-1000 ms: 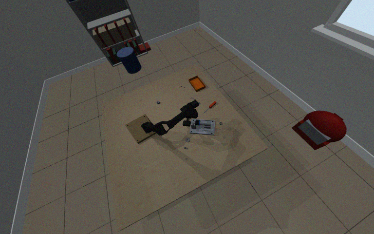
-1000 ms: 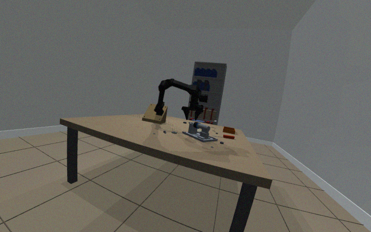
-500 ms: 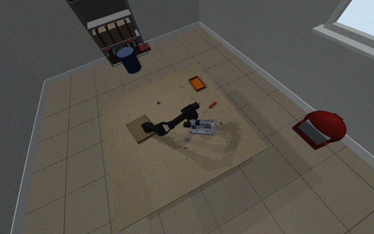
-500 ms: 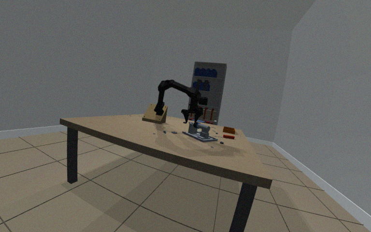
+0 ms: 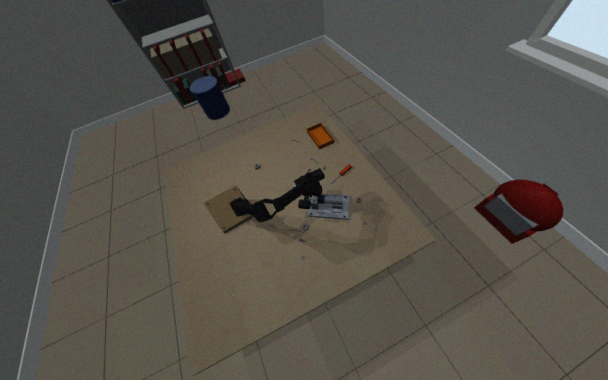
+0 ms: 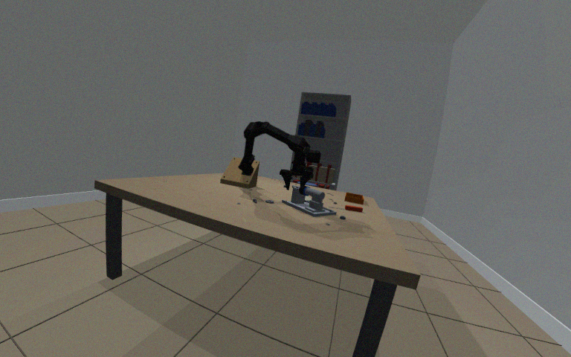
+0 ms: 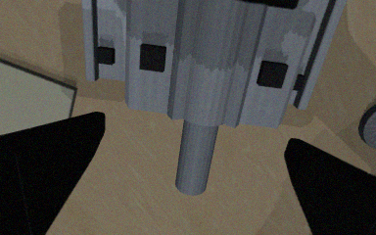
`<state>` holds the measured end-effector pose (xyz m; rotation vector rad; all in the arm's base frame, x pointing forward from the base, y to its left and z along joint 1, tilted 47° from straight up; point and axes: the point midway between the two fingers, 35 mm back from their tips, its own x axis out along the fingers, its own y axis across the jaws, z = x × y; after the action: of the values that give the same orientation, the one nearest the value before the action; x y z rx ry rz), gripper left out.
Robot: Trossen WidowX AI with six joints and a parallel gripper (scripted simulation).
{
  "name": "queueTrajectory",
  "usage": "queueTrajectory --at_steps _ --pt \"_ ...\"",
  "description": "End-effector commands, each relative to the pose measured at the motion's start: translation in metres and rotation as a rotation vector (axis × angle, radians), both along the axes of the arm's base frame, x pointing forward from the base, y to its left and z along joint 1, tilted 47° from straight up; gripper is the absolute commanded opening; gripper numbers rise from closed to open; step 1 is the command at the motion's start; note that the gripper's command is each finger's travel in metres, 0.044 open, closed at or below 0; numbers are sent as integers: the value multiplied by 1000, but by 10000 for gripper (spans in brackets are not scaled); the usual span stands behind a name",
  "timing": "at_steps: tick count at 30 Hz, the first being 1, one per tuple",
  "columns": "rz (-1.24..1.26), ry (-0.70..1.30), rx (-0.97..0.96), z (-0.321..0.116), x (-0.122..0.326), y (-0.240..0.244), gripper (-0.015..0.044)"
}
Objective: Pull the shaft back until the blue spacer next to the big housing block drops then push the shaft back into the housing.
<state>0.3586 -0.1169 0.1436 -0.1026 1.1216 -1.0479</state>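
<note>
The grey housing block (image 5: pixel 314 204) (image 6: pixel 297 195) stands on the light base plate (image 5: pixel 319 215). A blue spacer (image 5: pixel 321 199) (image 6: pixel 306 191) shows beside it, with a grey cylinder (image 6: pixel 316 193) beyond. In the wrist view, the bare grey shaft (image 7: pixel 196 159) sticks out of the near side of the assembly toward me. My gripper (image 6: pixel 294 190) (image 7: pixel 197 134) is open and empty. In the wrist view its fingertips stand wide apart, one on each side of the shaft and touching neither it nor the housing. The spacers are hidden in the wrist view.
An orange tray (image 5: pixel 320 135) (image 6: pixel 354 198) and a red-handled screwdriver (image 5: pixel 345 169) (image 6: pixel 353 208) lie toward the back right. A washer (image 5: pixel 305 227) (image 7: pixel 369 127) and several small parts lie around the plate. A pale flat piece (image 7: pixel 31 100) lies left in the wrist view.
</note>
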Motion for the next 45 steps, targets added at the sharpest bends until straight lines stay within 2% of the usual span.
queueTrajectory --at_steps 1,45 --pt "2 3 -4 0 0 -1 440" --pt "2 3 -5 -12 0 -14 440"
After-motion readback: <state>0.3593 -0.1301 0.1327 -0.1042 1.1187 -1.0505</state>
